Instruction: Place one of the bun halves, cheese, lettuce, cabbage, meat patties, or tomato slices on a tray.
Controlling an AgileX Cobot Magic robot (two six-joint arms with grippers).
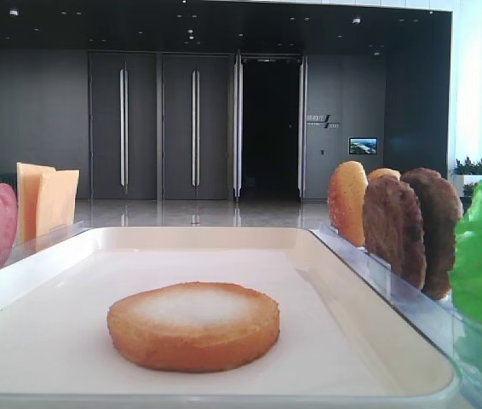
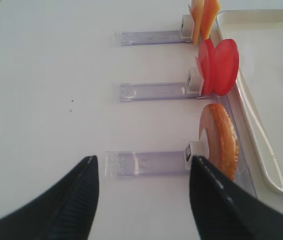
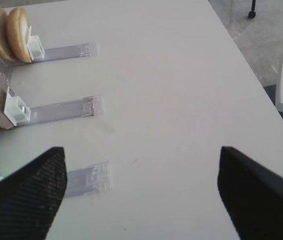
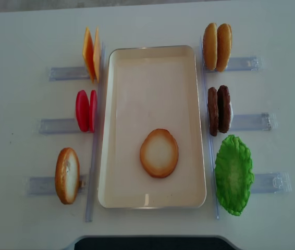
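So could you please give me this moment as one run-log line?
tray: one bun half flat, cut face up | left pincer: open, empty | right pincer: open, empty | other food racked

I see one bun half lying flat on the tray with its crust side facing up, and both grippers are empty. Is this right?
Not quite. The bun half lies flat on the tray with its pale cut face up, not its crust; the overhead realsense view shows this. The left gripper and right gripper are indeed empty.
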